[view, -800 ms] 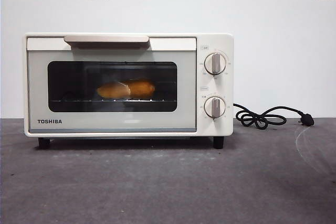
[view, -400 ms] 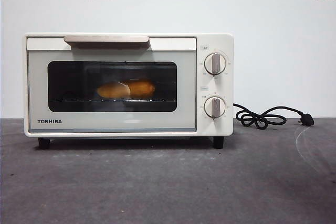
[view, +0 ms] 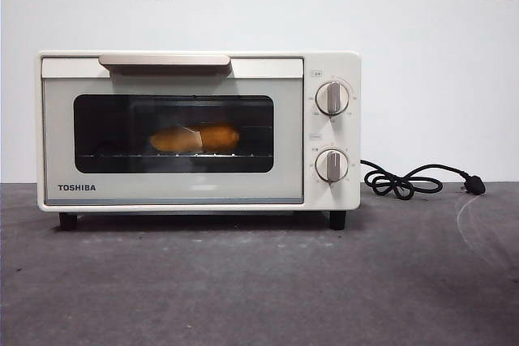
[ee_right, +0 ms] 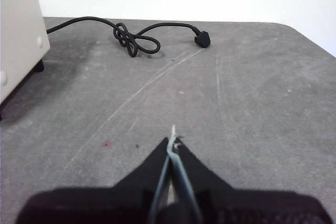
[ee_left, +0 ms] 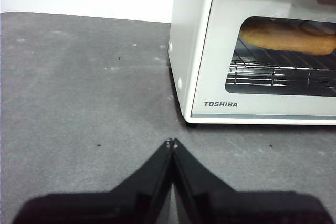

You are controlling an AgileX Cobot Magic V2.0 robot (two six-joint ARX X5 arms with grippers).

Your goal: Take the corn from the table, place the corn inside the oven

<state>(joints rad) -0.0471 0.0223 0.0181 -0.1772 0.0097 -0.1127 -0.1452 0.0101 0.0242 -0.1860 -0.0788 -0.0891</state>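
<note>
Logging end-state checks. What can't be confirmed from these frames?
- Corn: seen only through the dark door glass in the front and left wrist views; its stub end can't be told.
- Oven knob markings: too small to read in the front view.
- Oven in left wrist view: far side cut off by the edge.
- Cord: plug lies loose on the table; its oven end is hidden.

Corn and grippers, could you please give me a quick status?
Left gripper shut, right gripper shut, both empty above the table. Corn on rack inside oven, door closed. Nothing obstructing.
</note>
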